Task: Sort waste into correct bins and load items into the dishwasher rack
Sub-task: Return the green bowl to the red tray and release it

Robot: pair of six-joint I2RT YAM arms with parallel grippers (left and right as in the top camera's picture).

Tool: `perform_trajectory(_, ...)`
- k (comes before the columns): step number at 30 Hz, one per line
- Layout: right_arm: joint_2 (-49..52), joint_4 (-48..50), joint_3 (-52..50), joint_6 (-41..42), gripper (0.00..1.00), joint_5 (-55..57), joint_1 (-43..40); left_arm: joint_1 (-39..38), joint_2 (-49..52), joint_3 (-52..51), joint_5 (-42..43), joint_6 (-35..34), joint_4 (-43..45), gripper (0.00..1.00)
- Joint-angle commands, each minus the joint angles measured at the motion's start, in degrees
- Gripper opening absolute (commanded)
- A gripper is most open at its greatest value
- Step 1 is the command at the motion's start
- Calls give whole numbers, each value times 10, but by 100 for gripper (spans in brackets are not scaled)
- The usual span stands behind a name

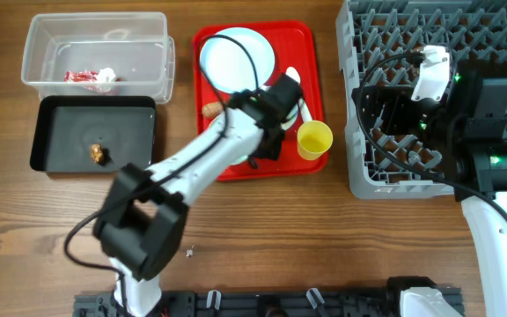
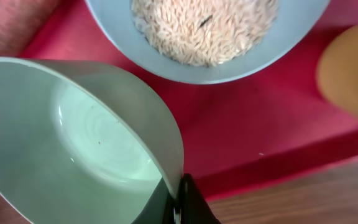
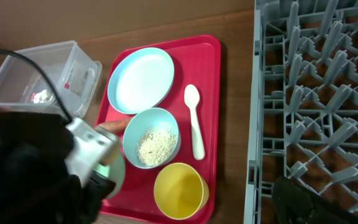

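Observation:
My left gripper [image 2: 179,200] is shut on the rim of a small pale bowl [image 2: 86,149], tilted over the red tray [image 2: 241,137]. Just beyond it sits a teal bowl [image 2: 207,31] with rice-like crumbs [image 3: 154,144]. On the same tray are a yellow cup [image 1: 314,139], a pale-blue plate [image 1: 236,57], a white spoon [image 3: 194,121] and a carrot piece [image 1: 210,110]. In the overhead view the left arm hides both bowls. My right gripper [image 1: 381,101] hangs open over the grey dishwasher rack [image 1: 491,35], holding nothing.
A clear tub [image 1: 95,40] at the back left holds a red-and-white wrapper [image 1: 91,77]. In front of it a black tray [image 1: 60,158] holds a brown lump [image 1: 99,153]. A strip of bare wood lies between the red tray and the rack.

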Motion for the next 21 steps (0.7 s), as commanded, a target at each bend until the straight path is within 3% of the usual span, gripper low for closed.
perform_trajectory(1, 5, 0, 10, 0, 100, 8, 2, -7, 22, -1, -66, -23, -1, 4)
perform_trajectory(4, 5, 0, 10, 0, 100, 8, 2, -7, 24, -1, -67, -23, 0, 8)
perform_trajectory(7, 5, 0, 10, 0, 100, 8, 2, -7, 24, -1, -67, -22, 4, 38)
perform_trajectory(8, 5, -1, 10, 0, 100, 8, 2, -7, 24, -1, -67, -17, 6, 54)
perform_trajectory(10, 5, -1, 10, 0, 100, 8, 2, -7, 24, -1, -76, -16, 11, 66)
perform_trajectory(12, 6, -1, 10, 0, 100, 8, 2, -6, 22, 2, -84, -16, 14, 72)
perform_trajectory(16, 8, -7, 10, 0, 100, 8, 2, 3, 21, 32, -84, 11, 17, 74)
perform_trajectory(21, 23, -16, 10, 0, 100, 8, 2, 29, 20, 82, 6, 145, 70, 90)
